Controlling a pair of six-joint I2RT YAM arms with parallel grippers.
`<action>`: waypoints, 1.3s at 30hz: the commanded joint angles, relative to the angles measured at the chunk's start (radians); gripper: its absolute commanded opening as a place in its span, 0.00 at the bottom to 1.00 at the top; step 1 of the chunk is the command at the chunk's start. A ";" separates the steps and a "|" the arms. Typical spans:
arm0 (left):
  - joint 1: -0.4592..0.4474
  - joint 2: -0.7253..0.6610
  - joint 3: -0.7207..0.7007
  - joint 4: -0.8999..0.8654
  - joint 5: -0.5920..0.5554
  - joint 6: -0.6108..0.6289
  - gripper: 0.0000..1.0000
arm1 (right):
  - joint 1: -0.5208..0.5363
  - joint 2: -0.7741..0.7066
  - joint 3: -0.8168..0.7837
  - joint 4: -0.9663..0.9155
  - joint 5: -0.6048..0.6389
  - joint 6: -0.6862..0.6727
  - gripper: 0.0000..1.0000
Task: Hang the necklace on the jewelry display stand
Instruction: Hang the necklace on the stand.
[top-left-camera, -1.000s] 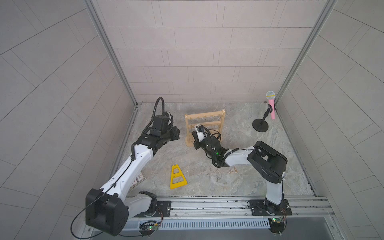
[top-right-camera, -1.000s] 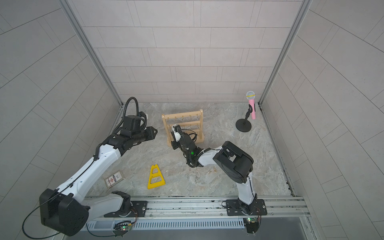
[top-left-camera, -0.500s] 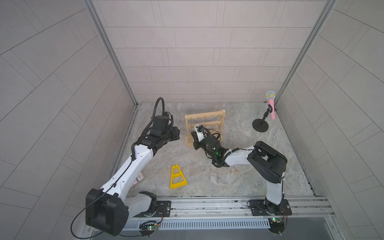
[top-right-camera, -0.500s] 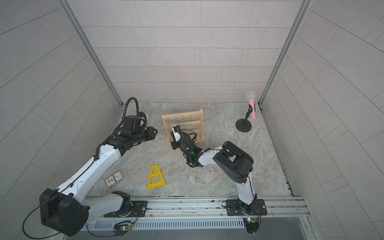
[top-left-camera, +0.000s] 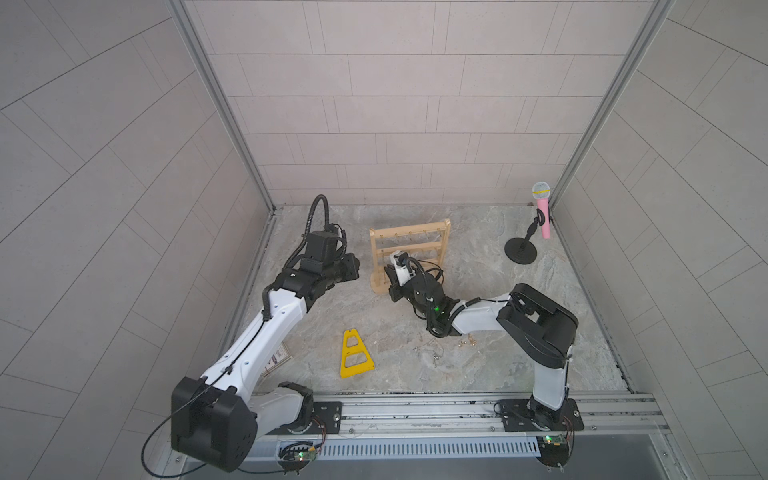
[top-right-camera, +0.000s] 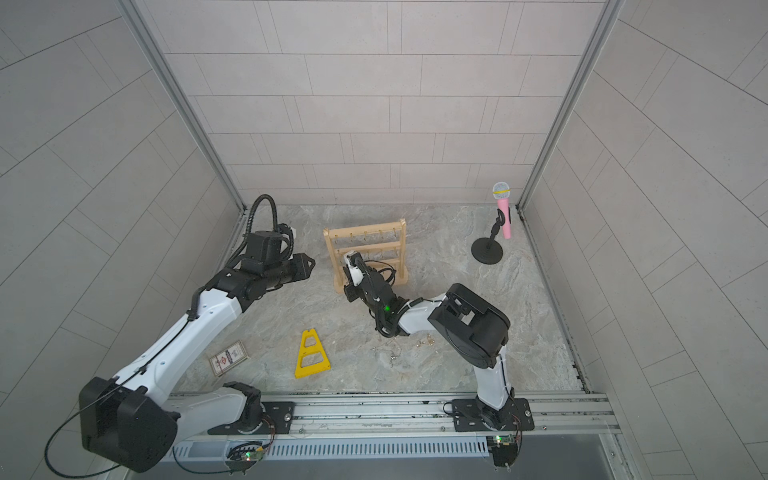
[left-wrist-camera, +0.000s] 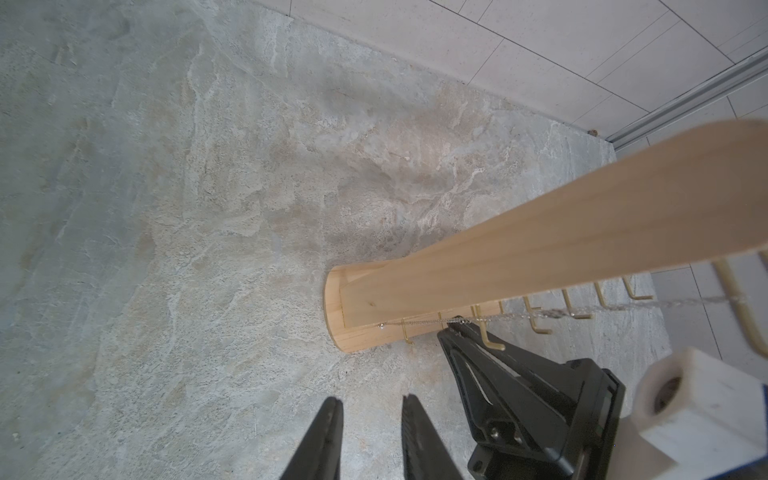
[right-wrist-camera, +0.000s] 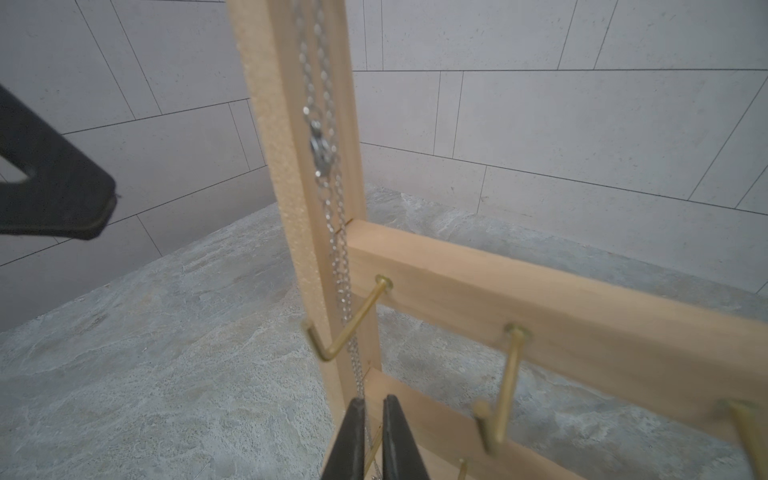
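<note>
Legible text, brands, numbers, signs: none in any view.

Only printed item: a small rectangular card (top-right-camera: 228, 358), lying flat on the table (top-right-camera: 436, 249) just beside the left arm (top-right-camera: 187, 332). Pale face, dark border, red diamond-shaped emblem at centre, lines of print around it — characters too small to read in both top views.

Small white mark (top-left-camera: 293, 274) on the black housing near the left wrist — too small to identify as letter or logo.
</note>
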 joint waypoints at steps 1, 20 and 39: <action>0.007 -0.003 -0.013 0.013 -0.001 -0.005 0.29 | 0.005 -0.026 0.011 0.018 -0.008 -0.016 0.13; 0.006 -0.004 -0.012 0.011 -0.004 -0.001 0.29 | 0.004 0.009 0.066 -0.010 -0.014 -0.016 0.12; 0.007 0.001 -0.011 0.013 -0.005 0.001 0.29 | 0.002 -0.008 0.029 0.007 0.005 -0.022 0.15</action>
